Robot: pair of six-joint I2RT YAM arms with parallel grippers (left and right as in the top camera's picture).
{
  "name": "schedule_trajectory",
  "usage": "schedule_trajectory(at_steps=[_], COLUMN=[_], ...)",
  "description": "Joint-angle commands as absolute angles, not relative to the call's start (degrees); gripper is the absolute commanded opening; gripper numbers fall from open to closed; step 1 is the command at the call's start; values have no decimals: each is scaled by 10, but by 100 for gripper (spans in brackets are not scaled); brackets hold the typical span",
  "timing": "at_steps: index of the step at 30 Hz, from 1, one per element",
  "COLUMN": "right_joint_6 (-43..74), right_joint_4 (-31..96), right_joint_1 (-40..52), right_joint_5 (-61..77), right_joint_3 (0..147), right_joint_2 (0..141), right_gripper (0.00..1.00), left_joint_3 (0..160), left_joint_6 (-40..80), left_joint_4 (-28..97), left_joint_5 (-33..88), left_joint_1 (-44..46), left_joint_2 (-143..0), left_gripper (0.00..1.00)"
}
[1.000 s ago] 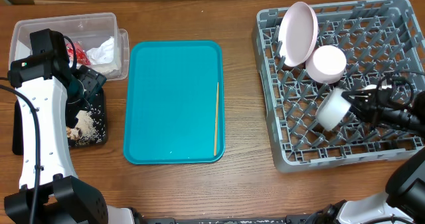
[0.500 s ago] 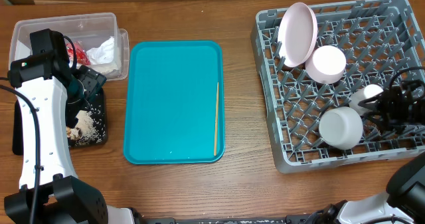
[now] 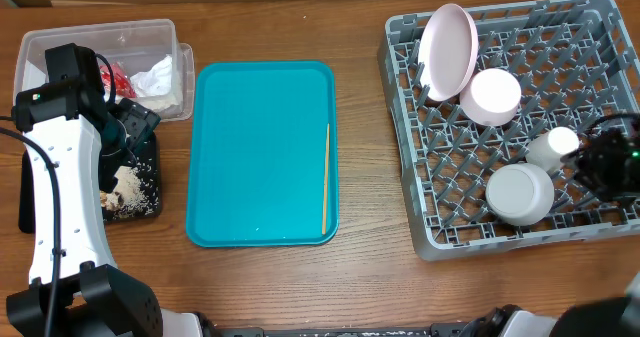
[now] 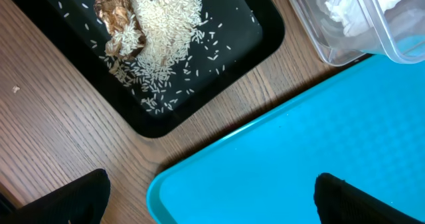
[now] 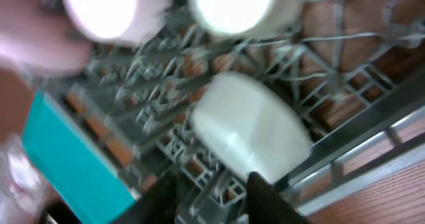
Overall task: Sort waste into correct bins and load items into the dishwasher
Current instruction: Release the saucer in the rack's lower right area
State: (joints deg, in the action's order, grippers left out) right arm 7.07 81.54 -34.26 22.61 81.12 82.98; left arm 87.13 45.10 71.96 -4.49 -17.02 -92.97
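Observation:
The grey dishwasher rack (image 3: pixel 590 47) at the right holds a leaning white plate (image 3: pixel 447 47), an upturned bowl (image 3: pixel 493 94), a small cup (image 3: pixel 553 146) and a greyish bowl (image 3: pixel 519 194). My right gripper (image 3: pixel 592 165) hovers over the rack's right edge, just right of the cup. In the blurred right wrist view that gripper (image 5: pixel 212 201) stands open with nothing in it, and the greyish bowl (image 5: pixel 249 134) lies just ahead of it. My left gripper (image 4: pixel 216 204) is wide open over the teal tray's corner, close to the black tray (image 4: pixel 252 34) of rice (image 4: pixel 166 24).
The clear tub (image 3: pixel 60 37) at the back left holds a red wrapper (image 3: pixel 120 77) and white napkins (image 3: pixel 155 77). The teal tray (image 3: pixel 260 157) lies mid-table with a thin yellow stick (image 3: pixel 325 177) along its right side. The left arm covers part of the black tray (image 3: pixel 148 192).
The right gripper let go of the greyish bowl, which settled upside down near the rack's front. It then drew back to the right, uncovering the small cup. The left arm stayed still.

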Motion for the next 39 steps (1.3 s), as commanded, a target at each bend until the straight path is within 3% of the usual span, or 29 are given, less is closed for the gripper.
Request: schedule_trajectory(at_steps=[1,3,8,13,33,39], right_joint_6=[57,77,123,200,370,380], right_joint_4=[820,823,772,743,736,738], right_joint_1=[-285,-250,-185,-181,-181,-180], right_joint_5=[199,168,128,56,-129,-103], right_joint_3=[818,805,724,671,668,668], right_joint_2=[806,808,813,819,836,835], right_gripper=[21,4,4,4,4,4], left_joint_3=[868,868,868,868,868,868], left_joint_6=[463,463,463,463,463,463], left_joint_4=[719,719,719,719,719,719], left_joint_5=[-44,-44,-44,-44,-44,-44], left_joint_1=[-172,-172,-172,-172,-172,-172], left_joint_2=[-922,-922,-922,-922,-922,-922], left_gripper=[100,100,100,100,100,100])
